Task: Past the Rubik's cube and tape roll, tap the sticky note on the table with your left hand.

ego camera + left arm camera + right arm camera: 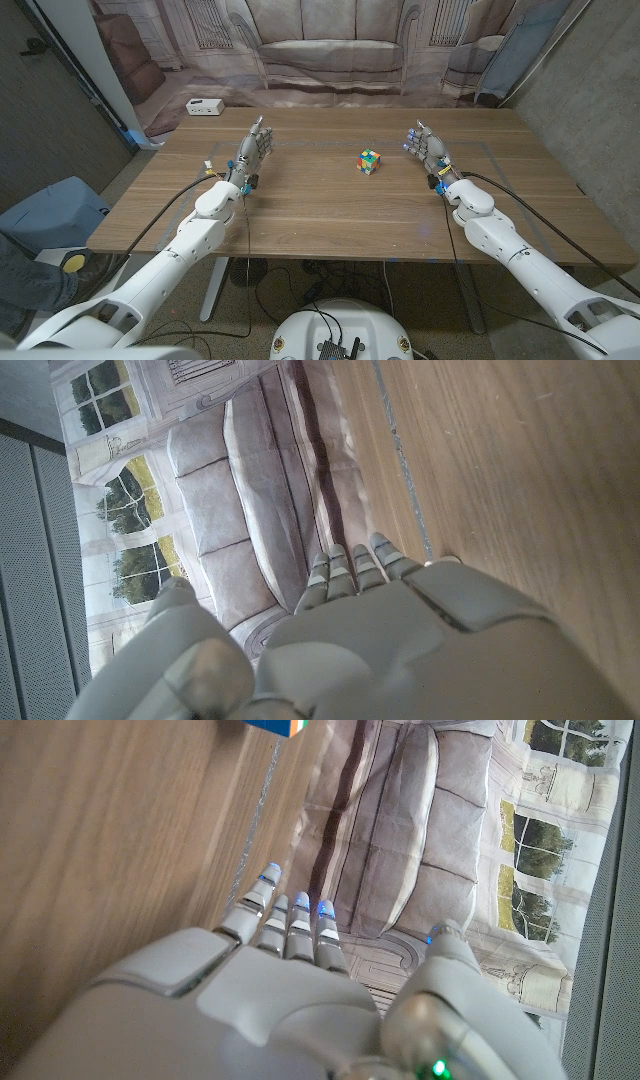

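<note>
Both hands are held on edge above the table (330, 215), palms upright, fingers straight and close together, holding nothing. Left hand (254, 152) sits at the left side, right hand (427, 150) at the right, well apart; looks like a start pose that keeps the middle free. Rubik's cube (371, 161) sits between them, nearer the right hand. Its corner shows in the right wrist view (272, 726). No sticky note or tape roll visible on the table, so the tap target can't be located. White power strip (203, 106) lies on the table's far left corner, by the printed sofa backdrop (330, 50). Judged: task not started.
</note>
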